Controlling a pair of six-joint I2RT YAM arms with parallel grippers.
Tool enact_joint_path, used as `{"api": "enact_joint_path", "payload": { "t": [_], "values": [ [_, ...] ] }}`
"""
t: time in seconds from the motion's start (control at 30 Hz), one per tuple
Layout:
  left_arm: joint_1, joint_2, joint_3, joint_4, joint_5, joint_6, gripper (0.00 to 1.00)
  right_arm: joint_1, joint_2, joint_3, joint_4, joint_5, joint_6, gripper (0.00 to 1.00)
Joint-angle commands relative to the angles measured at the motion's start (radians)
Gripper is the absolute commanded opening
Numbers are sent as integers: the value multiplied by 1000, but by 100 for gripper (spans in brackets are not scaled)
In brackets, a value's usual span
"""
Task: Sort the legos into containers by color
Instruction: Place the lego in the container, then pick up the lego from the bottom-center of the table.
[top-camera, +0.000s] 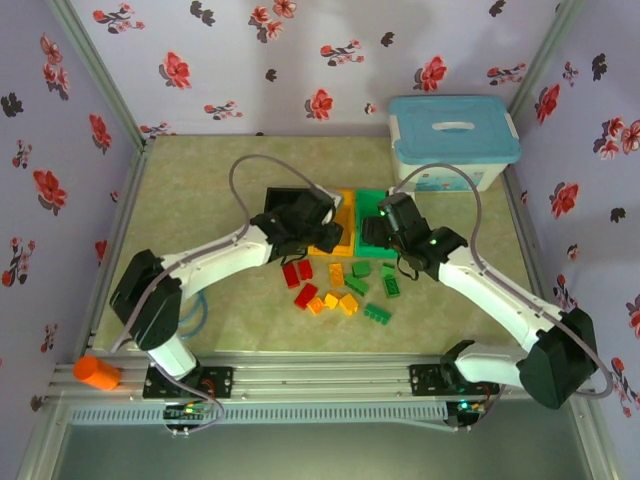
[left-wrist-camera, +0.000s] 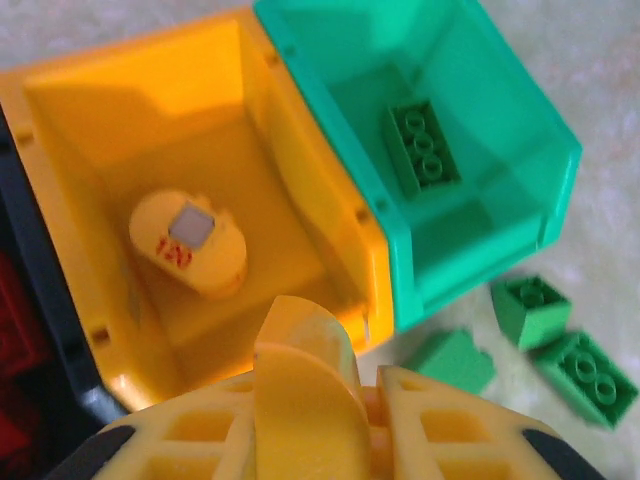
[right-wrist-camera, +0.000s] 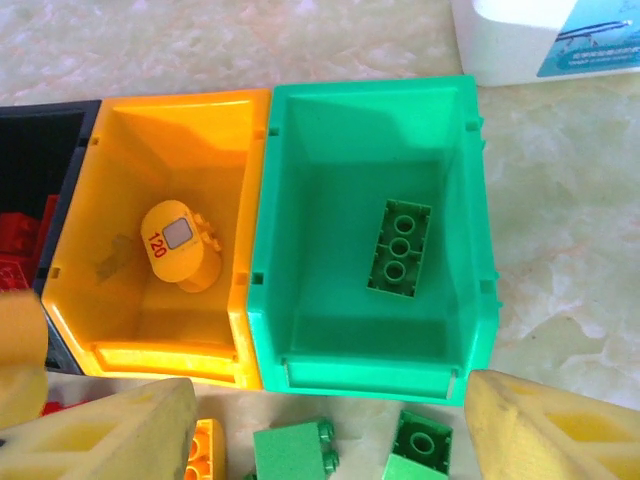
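Note:
My left gripper (left-wrist-camera: 320, 405) is shut on a curved orange-yellow lego (left-wrist-camera: 300, 370), held over the near rim of the orange container (left-wrist-camera: 300, 180). A rounded yellow piece marked 120 (left-wrist-camera: 188, 243) lies in that container. The green container (right-wrist-camera: 300, 200) holds one green lego (right-wrist-camera: 399, 247). The black container (right-wrist-camera: 40, 150) at the left holds red legos (right-wrist-camera: 20, 235). My right gripper (right-wrist-camera: 330, 400) is open just in front of the green container, above loose green legos (right-wrist-camera: 295, 455). Red, orange and green legos (top-camera: 340, 288) lie scattered on the table in front of the containers.
A large white tub with a light-blue lid (top-camera: 452, 140) stands at the back right, close behind the green container. An orange cylinder (top-camera: 97, 373) rests on the front rail at the left. Flowered walls enclose the table on three sides.

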Motion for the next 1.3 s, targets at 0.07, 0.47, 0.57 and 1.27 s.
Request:
{"api": "enact_joint_path", "payload": {
  "t": [0.07, 0.47, 0.57, 1.27],
  "values": [
    [39, 129, 141, -22, 31, 42, 23, -8, -45, -46, 11, 33, 30, 71],
    [89, 310, 351, -109, 65, 12, 47, -8, -88, -79, 15, 19, 32, 73],
    [89, 293, 346, -104, 75, 1, 63, -8, -72, -76, -3, -5, -1, 74],
    [89, -152, -183, 57, 72, -94, 62, 206, 21, -181, -74, -301, -89, 68]
  ]
}}
